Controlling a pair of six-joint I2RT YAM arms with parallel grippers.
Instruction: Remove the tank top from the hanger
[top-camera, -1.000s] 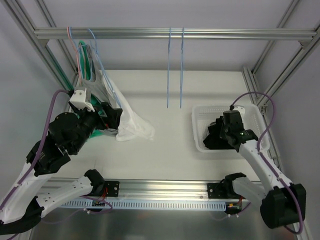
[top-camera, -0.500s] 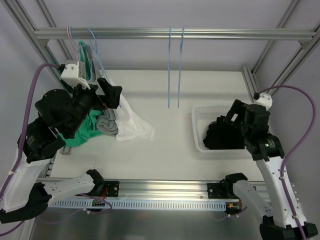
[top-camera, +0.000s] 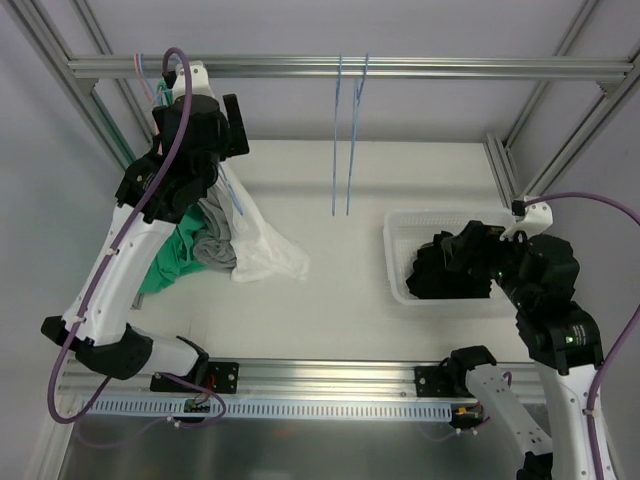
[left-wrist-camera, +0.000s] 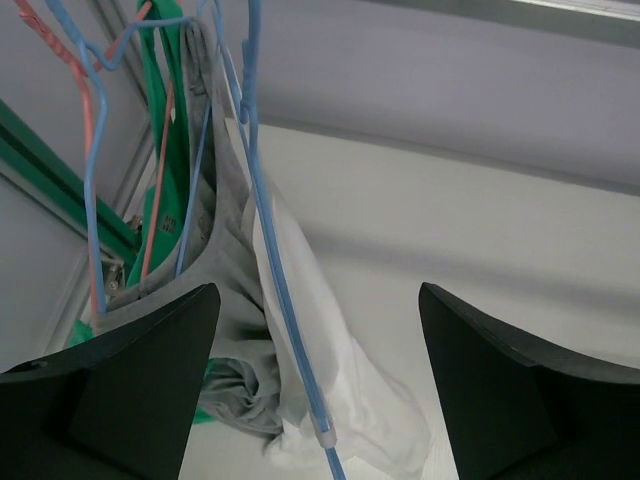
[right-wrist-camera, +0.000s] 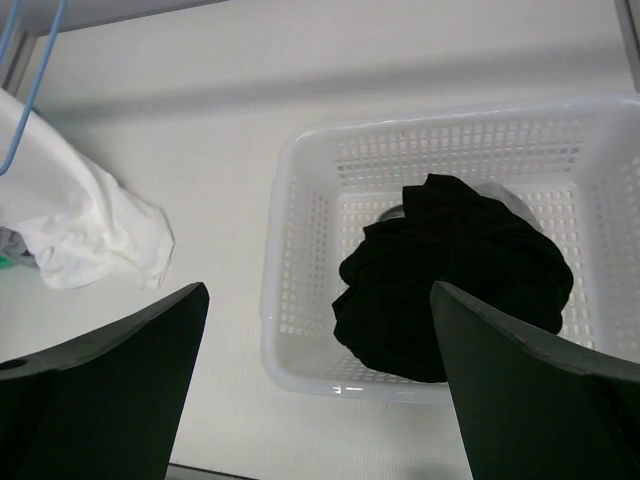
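A white tank top (top-camera: 265, 250) (left-wrist-camera: 340, 380) hangs off a blue hanger (top-camera: 232, 195) (left-wrist-camera: 265, 230) at the left end of the rail, its lower part bunched on the table. Grey (left-wrist-camera: 225, 260) and green (left-wrist-camera: 170, 150) tank tops hang beside it on other hangers. My left gripper (top-camera: 228, 122) (left-wrist-camera: 320, 300) is up near the rail, open, pointing nearly level at the blue hanger's wire, which runs between the jaws without touching them. My right gripper (top-camera: 468, 238) (right-wrist-camera: 320, 290) hovers open and empty over the basket.
A white basket (top-camera: 400, 225) (right-wrist-camera: 290, 260) at the right holds a black garment (top-camera: 440, 275) (right-wrist-camera: 450, 270). Two bare blue hangers (top-camera: 345, 130) hang mid-rail. The metal rail (top-camera: 450, 68) and frame posts border the table.
My left arm has moved mostly level toward the hangers, rising only a little. My right gripper has opened, left the black garment in the basket and lifted back.
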